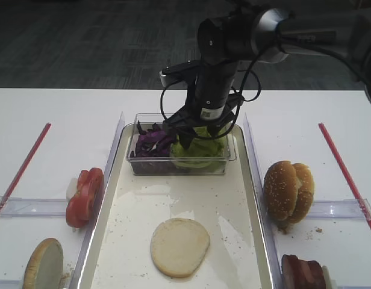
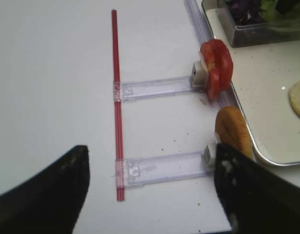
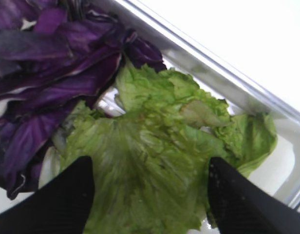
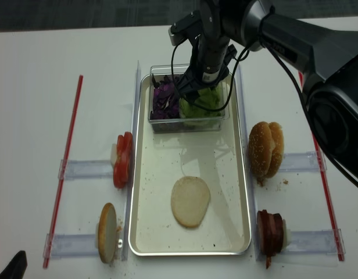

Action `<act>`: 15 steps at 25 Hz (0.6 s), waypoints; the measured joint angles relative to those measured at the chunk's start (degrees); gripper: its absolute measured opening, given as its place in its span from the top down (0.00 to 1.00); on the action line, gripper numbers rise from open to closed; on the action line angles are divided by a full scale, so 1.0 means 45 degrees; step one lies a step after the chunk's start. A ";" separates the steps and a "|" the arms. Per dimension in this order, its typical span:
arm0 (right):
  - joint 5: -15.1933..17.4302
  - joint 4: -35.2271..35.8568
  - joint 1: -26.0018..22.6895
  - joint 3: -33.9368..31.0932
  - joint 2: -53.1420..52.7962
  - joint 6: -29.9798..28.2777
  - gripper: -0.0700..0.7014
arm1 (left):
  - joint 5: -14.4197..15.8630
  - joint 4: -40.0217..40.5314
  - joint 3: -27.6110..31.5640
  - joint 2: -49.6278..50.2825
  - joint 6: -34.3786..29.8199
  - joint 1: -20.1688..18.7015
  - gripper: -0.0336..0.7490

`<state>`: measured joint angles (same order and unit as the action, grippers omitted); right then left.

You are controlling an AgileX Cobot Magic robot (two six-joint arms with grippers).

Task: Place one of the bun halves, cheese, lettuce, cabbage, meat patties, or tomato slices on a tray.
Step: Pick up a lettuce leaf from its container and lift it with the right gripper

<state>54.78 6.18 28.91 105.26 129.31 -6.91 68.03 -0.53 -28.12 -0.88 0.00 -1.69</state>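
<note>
Right gripper [image 3: 147, 192], jaws spread, straddles lettuce [image 3: 155, 161]; closing off-center risks snagging adjacent cabbage [image 3: 47, 68] or tearing the leaf.

This looked like a robotics lab set up as a mock sandwich station, not a real kitchen. A plain white worktop [image 1: 53, 120] stood over dark grey carpet [image 1: 83, 42], with no stove or sink in view. Red strips [image 4: 65, 163] marked off the working area on both sides, and clear plastic holders [image 2: 155, 87] kept the tomato slices [image 1: 84, 195] and bun halves [image 1: 288, 191] standing on edge beside a metal tray [image 4: 138, 174]. A black robot arm [image 1: 233, 42] reached over a clear tub [image 1: 179, 165] of greens.
</note>
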 joint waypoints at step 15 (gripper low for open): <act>-0.0289 -0.0294 0.0000 0.0000 0.0197 0.0000 0.30 | 0.0000 0.0000 0.0000 0.0000 0.0000 0.0000 0.33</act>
<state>53.48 4.86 28.91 105.26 130.20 -6.91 68.03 -0.53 -28.12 -0.88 0.00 -1.69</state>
